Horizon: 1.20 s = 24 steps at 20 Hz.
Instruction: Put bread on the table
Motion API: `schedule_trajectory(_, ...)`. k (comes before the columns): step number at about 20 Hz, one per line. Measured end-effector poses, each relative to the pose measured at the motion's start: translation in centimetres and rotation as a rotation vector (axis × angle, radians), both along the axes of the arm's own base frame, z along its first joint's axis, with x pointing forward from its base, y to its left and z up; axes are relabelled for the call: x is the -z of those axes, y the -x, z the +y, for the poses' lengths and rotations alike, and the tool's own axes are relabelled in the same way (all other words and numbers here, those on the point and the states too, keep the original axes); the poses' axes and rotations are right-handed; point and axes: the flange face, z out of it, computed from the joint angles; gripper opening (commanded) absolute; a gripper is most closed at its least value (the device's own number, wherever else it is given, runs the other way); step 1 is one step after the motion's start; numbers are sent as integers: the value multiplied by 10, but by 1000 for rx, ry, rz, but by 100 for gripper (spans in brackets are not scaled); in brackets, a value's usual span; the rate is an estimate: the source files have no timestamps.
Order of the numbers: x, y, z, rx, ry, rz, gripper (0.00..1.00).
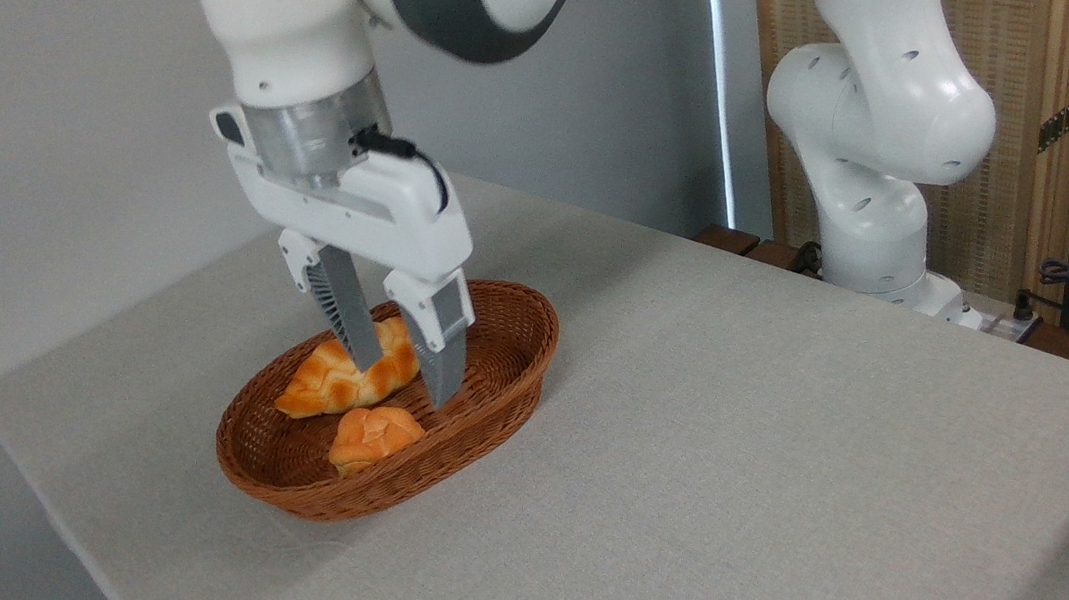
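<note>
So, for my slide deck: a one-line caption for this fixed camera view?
Open gripper poised above the wicker basket over the braided loaf, bread untouched.

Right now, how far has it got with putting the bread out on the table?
Nothing is moved yet: the small roll lies in the wicker basket beside the longer loaf. The gripper hangs open above them, holding nothing. Grasping, lifting and setting the roll on the grey table all remain.
</note>
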Motion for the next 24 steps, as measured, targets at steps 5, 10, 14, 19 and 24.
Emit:
schedule_trajectory(5,48,-2,-51,27,-8,3,100)
schedule_trajectory(10,70,-7,-68,20,-21,9,100)
schedule_trajectory(14,76,-7,-73,36,-37,16,100)
schedule_trajectory(19,84,-8,-78,53,-59,21,100)
schedule_trajectory(24,89,-8,-82,62,-64,29,65)
